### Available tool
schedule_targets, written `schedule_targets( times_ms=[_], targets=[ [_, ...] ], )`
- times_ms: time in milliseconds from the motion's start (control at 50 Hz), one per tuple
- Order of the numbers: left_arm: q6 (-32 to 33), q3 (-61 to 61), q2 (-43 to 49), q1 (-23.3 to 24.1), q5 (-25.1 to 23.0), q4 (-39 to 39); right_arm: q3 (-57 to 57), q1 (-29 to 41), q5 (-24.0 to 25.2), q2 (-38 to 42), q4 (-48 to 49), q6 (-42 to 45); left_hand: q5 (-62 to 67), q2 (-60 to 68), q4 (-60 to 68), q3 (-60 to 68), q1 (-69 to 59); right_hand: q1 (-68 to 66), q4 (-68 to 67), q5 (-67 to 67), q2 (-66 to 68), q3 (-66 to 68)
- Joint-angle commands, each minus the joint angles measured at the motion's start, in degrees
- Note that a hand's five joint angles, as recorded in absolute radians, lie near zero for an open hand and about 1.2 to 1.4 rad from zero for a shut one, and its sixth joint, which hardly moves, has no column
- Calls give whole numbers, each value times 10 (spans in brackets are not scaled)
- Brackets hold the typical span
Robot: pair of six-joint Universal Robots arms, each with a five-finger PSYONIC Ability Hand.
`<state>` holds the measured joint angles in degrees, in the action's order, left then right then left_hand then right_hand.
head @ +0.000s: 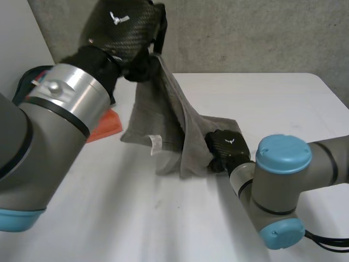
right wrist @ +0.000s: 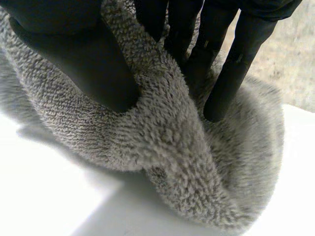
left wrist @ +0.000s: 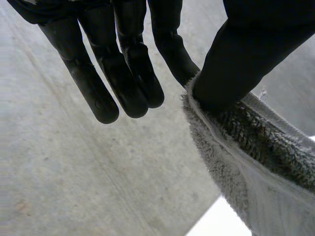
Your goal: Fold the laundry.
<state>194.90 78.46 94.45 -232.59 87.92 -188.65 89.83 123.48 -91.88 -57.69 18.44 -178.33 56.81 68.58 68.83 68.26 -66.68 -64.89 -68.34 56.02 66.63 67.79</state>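
A grey towel (head: 169, 117) with a white label hangs from my left hand (head: 136, 65), which is raised above the table's far left. Its lower part rests on the white table (head: 272, 103). In the left wrist view my left hand (left wrist: 236, 64) pinches the grey towel's (left wrist: 256, 162) edge between thumb and one finger, the other fingers straight. My right hand (head: 226, 147) is low on the table at the towel's near right edge. The right wrist view shows the thumb and fingers of that right hand (right wrist: 93, 64) pinching a fold of the grey towel (right wrist: 162, 147).
An orange cloth (head: 106, 125) lies on the table at the left, partly behind my left arm. A dark object with a blue rim (head: 27, 82) sits at the far left edge. A grey wall (head: 245, 33) rises behind the table.
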Motion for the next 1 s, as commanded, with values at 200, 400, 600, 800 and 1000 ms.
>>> schedule_targets(
  times_ms=[200, 400, 600, 800, 1000],
  targets=[
    [8, 77, -52, -85, -4, 78, -231, -166, 152, -114, -296, 243, 132, 114, 112, 117, -133, -151, -117, 140, 134, 122],
    [8, 171, 12, -77, -9, 43, -294, -164, 176, 63, -251, 277, 132, 114, 112, 117, -133, -118, -84, 107, 101, 89],
    [8, 143, 81, -66, -4, 31, -259, -156, 79, 67, -207, 286, 132, 114, 112, 117, -133, 549, 583, -560, -566, -578],
    [9, 135, 57, -74, -8, 31, -91, -165, 50, -123, -216, 160, 132, 114, 112, 117, -133, 410, 445, -422, -428, -439],
    [8, 145, 52, -74, -9, 28, -42, -162, 107, -111, -241, 37, 132, 114, 112, 117, -133, 338, 372, -349, -355, -367]
  ],
)
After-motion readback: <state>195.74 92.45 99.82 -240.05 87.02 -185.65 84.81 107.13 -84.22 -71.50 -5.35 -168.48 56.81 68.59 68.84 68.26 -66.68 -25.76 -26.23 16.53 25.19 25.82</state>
